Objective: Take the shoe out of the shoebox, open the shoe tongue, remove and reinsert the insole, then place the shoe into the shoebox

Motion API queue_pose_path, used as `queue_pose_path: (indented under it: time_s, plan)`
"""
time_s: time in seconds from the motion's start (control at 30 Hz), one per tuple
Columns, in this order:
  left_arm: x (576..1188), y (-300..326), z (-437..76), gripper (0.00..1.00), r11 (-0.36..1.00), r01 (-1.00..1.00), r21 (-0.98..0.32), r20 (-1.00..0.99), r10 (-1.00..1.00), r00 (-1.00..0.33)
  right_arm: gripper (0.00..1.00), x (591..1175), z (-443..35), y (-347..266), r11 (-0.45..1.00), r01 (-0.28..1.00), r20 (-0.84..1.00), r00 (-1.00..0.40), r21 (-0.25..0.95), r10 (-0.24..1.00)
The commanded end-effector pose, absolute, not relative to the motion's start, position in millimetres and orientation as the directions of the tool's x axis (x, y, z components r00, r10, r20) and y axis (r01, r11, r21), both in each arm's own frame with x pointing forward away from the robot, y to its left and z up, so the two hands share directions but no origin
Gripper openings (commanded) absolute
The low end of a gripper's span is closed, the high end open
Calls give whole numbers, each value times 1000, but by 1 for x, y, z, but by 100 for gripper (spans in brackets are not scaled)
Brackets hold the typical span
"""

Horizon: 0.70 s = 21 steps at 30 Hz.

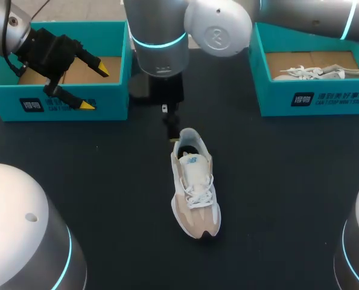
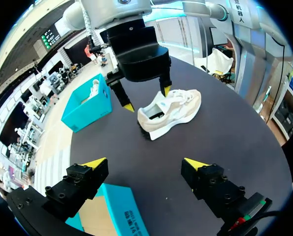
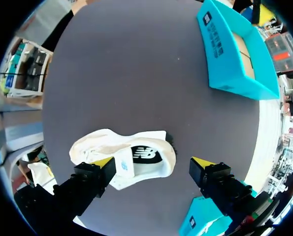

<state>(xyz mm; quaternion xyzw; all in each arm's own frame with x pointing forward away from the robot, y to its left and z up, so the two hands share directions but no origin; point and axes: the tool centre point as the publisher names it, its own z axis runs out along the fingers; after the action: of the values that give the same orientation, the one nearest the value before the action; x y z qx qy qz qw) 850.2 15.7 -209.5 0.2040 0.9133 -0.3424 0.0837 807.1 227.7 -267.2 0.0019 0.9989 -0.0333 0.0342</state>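
A beige and white shoe (image 1: 195,193) lies upright on the black table, toe toward me, out of any box. My right gripper (image 1: 170,130) hangs open just above its heel. In the right wrist view the heel opening with the dark insole (image 3: 147,156) lies under and between the open fingertips of that gripper (image 3: 152,162), not touching both. My left gripper (image 1: 95,87) is open and empty over the front wall of the empty teal shoebox (image 1: 58,99) at the back left. The left wrist view shows its own gripper (image 2: 145,163) above that box's corner, with the shoe (image 2: 173,110) ahead.
A second teal shoebox (image 1: 318,99) at the back right holds another white shoe (image 1: 315,74). The right arm's big joints cross the back middle of the table. Bare black tabletop surrounds the shoe on its left and right.
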Motion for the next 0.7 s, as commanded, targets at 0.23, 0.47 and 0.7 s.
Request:
queue_pose_path:
  time_s: [0.23, 0.47, 0.7]
  plan:
    - [849, 16, -209, 100, 685, 430, -589, -293, 315, -903, 100, 822, -300, 217, 997, -57, -156, -986, -60, -66]
    - [849, 16, -209, 100, 685, 430, -589, -293, 315, -903, 100, 826, -327, 204, 995, -74, -177, -981, -59, -84]
    - [849, 16, -209, 100, 685, 430, -589, -293, 315, -903, 93, 836, -347, 189, 995, -65, -153, -985, -76, -76]
